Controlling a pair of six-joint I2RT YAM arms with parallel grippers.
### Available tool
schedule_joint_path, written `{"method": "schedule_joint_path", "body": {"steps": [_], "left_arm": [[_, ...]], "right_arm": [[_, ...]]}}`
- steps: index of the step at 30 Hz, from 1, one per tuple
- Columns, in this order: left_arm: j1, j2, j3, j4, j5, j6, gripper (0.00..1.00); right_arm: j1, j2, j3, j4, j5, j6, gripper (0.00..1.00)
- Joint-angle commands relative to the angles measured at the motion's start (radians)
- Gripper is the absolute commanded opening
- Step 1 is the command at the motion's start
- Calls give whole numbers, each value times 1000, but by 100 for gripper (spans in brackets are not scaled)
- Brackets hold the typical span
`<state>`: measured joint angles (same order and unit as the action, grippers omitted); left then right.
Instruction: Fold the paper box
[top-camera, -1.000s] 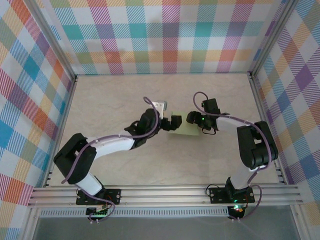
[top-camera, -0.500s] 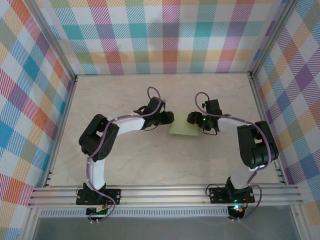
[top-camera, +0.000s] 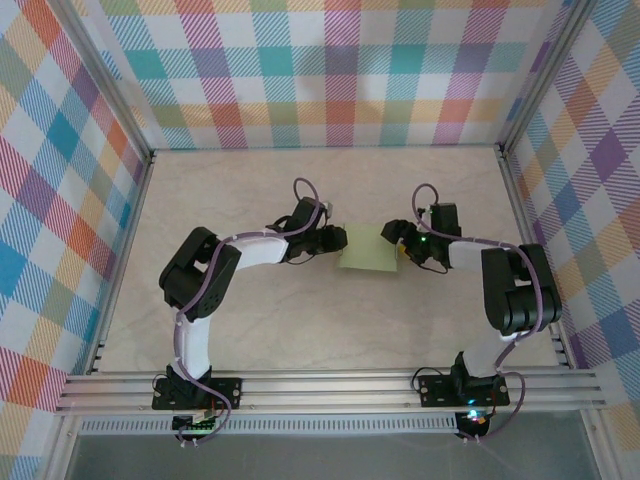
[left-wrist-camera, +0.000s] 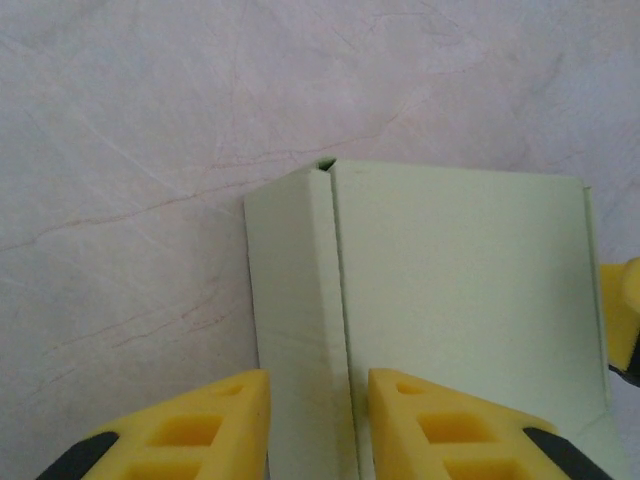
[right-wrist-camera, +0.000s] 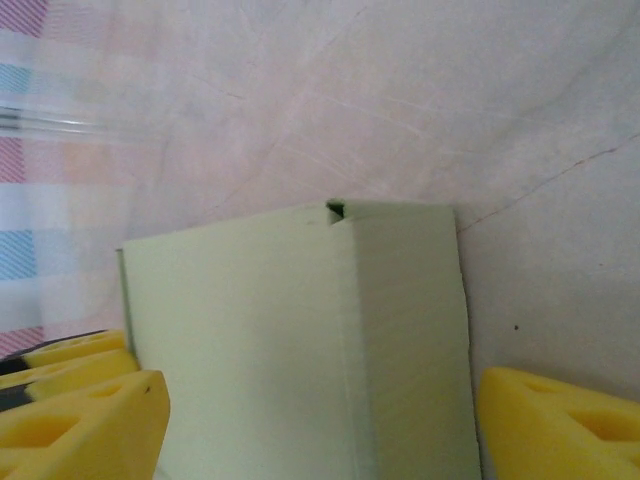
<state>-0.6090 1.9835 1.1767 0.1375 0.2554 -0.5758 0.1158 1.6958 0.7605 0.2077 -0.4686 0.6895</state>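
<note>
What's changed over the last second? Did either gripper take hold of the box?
The left arm folded its elbow inward, and the left gripper narrowed its jaws around the folded left edge of the paper box; a firm grip can't be confirmed. The right gripper turned a little in place, jaws wide. The box stayed put.

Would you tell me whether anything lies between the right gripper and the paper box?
Nothing visible does. The right gripper straddles the paper box with open fingers; around it lies the table.
</note>
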Motion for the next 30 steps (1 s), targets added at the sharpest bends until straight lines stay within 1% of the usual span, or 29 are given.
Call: {"method": "schedule_joint_path", "body": {"steps": [1, 3, 7, 10, 14, 18, 21, 23, 25, 27, 28, 30], "left_arm": [[35, -12, -64, 24, 43, -39, 32], [48, -12, -93, 64, 69, -55, 32], [75, -14, -141, 143, 113, -96, 31], [80, -21, -151, 141, 114, -89, 31], [80, -25, -148, 134, 115, -83, 31], [80, -28, -149, 134, 115, -81, 32], [80, -33, -147, 129, 113, -74, 33], [80, -39, -142, 119, 111, -59, 33], [77, -47, -138, 106, 103, -30, 34], [77, -57, -144, 109, 90, -15, 36], [77, -62, -148, 116, 88, -9, 38], [77, -74, -158, 134, 82, -3, 42]], "right_arm": [[-30, 24, -32, 163, -143, 82, 80], [-39, 36, -39, 190, -167, 99, 80], [-44, 41, -42, 183, -186, 88, 81], [-43, 59, -26, 163, -235, 69, 81], [-43, 96, -3, 194, -333, 100, 80], [-42, 99, 6, 192, -341, 130, 70], [-42, 96, 10, 193, -358, 154, 60], [-43, 96, 14, 199, -373, 173, 56], [-42, 98, 19, 204, -386, 191, 50], [-42, 102, 24, 212, -403, 211, 42], [-42, 102, 26, 217, -409, 217, 40], [-44, 99, 30, 217, -415, 227, 39]]}}
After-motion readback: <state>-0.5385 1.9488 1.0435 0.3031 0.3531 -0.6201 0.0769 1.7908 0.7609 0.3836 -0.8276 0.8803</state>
